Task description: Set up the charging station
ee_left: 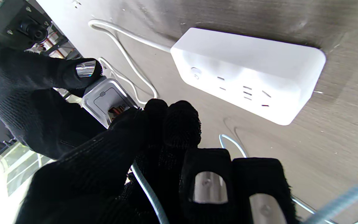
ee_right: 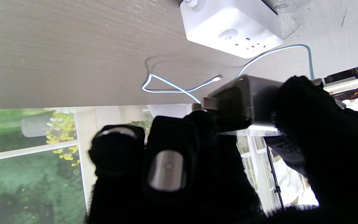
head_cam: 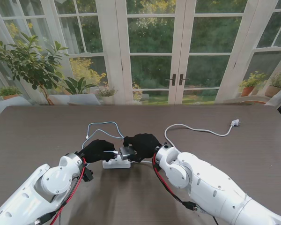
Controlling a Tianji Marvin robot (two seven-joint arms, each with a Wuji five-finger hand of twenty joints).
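Charger brick [head_cam: 127,152], a small grey adapter, sits in the air just above the white power strip [head_cam: 116,163], held between the two gloved hands near the middle of the worktop [head_cam: 47,126]. The right hand [head_cam: 143,144] has its fingers [ee_right: 166,161] wrapped around the brick's body, thumb on one side and the others on the opposite side, as the right wrist view shows with the brick [ee_right: 244,102] clamped dark against the glove. The left hand [head_cam: 97,150] meets it from the robot's left, pinching the plug end of a thin pale-blue cable [head_cam: 103,124] between thumb and forefinger right at the brick's face; in the left wrist view the brick's light face [ee_left: 109,101] with its port sits just beyond those fingers [ee_left: 166,124], and whether the plug is already seated in the port cannot be told.

The power strip lies flat on the worktop, apart from the brick, its sockets and round button facing up [ee_left: 247,77]. Its thick white cord [head_cam: 196,129] runs off to the robot's right and farther from me, ending in a loose plug [head_cam: 234,123] lying on the worktop. The pale-blue cable loops farther from me than the hands, its free small connector [ee_right: 218,77] resting on the worktop near the strip.
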